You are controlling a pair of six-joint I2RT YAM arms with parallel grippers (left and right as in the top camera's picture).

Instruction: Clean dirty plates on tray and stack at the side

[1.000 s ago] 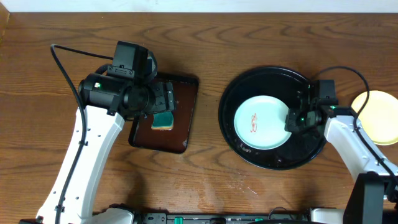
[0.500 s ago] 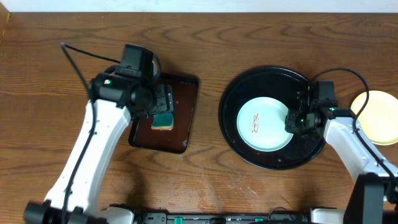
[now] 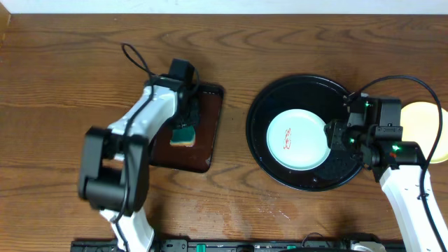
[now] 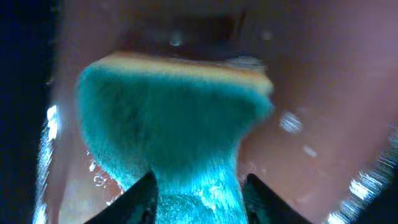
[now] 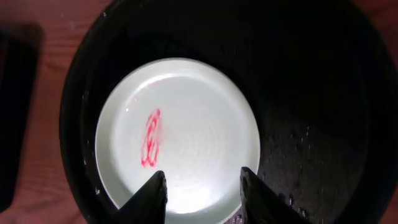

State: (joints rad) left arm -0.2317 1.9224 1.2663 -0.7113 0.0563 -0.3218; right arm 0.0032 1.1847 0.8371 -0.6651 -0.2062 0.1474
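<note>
**Left jaws closing on sponge, smeared plate [image 3: 297, 140] lying in the black tray [image 3: 301, 87]**

Wood-grain worktop [image 3: 84, 56] carries everything. On its right half sits the large round black tray, glossy and raised at the rim, with drops of water on its floor in the right wrist view. On the left half lies the smaller rectangular brown tray [image 3: 210, 133], also wet.

The pale mint plate rests flat in the black tray, a little left of its middle. A pale yellow plate [image 3: 422, 112] lies on the worktop just beyond the tray's right rim, partly under the right arm.

The right gripper [image 5: 202, 193] hovers over the mint plate's near edge, its jaws spread with nothing between them. The left gripper [image 4: 199, 196] reaches down into the brown tray, and its jaws are closing on the sponge, whose teal face narrows toward the fingers [image 4: 144, 194]; a yellow layer shows at its far edge.

A small red smear [image 3: 285, 140] marks the mint plate left of its centre.
</note>
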